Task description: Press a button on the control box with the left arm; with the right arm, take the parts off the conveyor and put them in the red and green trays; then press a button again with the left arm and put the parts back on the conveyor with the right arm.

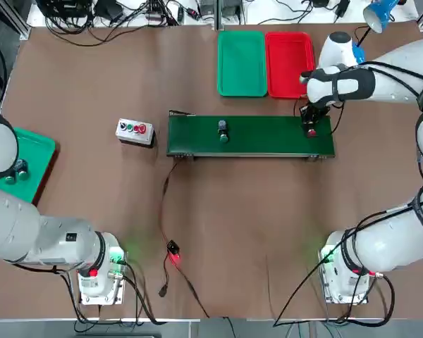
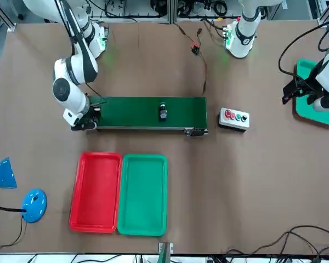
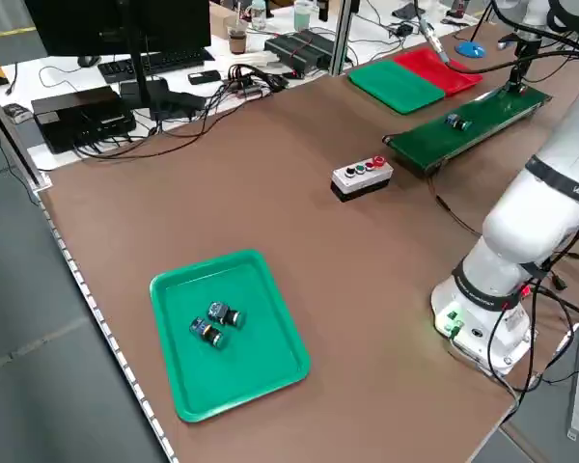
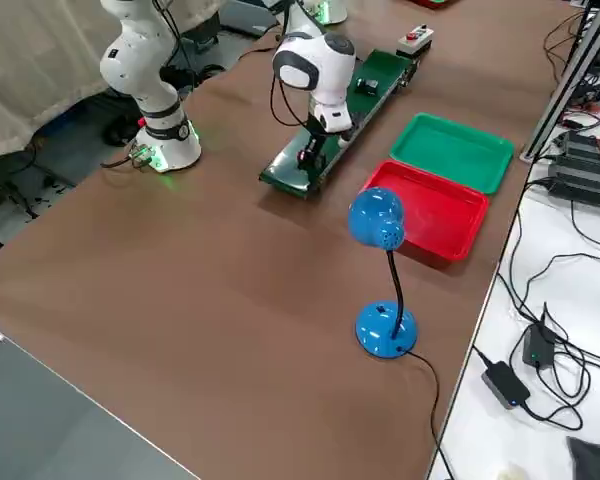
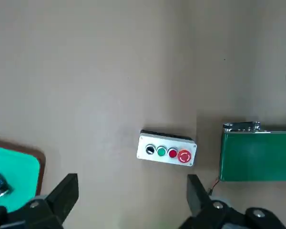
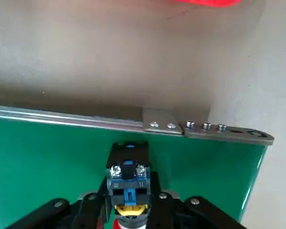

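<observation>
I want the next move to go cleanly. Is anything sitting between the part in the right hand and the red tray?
Nothing visible does. The right hand is shut on the small black-and-blue part at the green conveyor's end. The red rectangular tray lies just beyond that end, with only bare brown table between them.

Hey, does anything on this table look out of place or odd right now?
Two small parts lie in a third, green tray at the left table edge, far from the conveyor and the empty red tray and green tray. Nothing is spilled or damaged.
</observation>
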Available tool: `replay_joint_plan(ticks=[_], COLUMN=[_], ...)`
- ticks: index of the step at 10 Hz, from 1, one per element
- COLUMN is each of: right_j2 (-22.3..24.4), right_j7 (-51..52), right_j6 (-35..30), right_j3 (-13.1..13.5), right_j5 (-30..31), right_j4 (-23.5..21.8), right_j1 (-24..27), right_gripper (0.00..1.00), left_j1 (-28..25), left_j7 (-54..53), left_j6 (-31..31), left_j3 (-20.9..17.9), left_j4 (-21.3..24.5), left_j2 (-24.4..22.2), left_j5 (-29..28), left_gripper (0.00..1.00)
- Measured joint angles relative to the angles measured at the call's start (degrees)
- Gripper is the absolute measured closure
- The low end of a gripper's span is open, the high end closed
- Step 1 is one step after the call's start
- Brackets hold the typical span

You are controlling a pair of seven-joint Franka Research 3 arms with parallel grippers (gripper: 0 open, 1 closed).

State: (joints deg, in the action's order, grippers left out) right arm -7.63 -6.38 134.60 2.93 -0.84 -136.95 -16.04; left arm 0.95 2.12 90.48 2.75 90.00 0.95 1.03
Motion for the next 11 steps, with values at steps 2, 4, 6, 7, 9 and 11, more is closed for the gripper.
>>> replay_joint_plan(ticks=[2,4,6,7,9,11], right_j2=[0.05,-0.18,-3.68,-7.44,-16.83,-25.30], right_j7=[-0.48,-0.71,-1.07,-1.19,-1.21,-0.50], right_j6=[0.72,0.86,0.86,0.96,1.98,3.44], right_j3=[0.02,0.29,0.72,0.80,0.86,1.01], right_j5=[0.00,0.00,0.00,0.00,-0.02,0.06], right_j4=[1.15,6.22,13.94,18.97,28.94,36.34], right_j1=[0.00,0.10,0.49,0.84,1.94,4.31], right_gripper=[0.67,0.67,0.67,0.67,0.67,0.67], left_j1=[0.01,0.01,0.02,0.03,0.02,0.00], left_j7=[0.00,0.00,0.00,0.00,0.00,0.00], left_j6=[0.06,0.07,0.07,0.07,0.08,0.08], left_j3=[0.11,0.10,0.14,0.17,0.18,0.09], left_j4=[-0.01,-0.02,-0.03,-0.05,-0.12,-0.13], left_j2=[0.00,0.00,0.00,0.00,-0.01,0.02], left_j5=[0.00,0.00,0.00,0.00,0.00,0.00], left_gripper=[0.00,0.00,0.00,0.00,0.00,0.00])
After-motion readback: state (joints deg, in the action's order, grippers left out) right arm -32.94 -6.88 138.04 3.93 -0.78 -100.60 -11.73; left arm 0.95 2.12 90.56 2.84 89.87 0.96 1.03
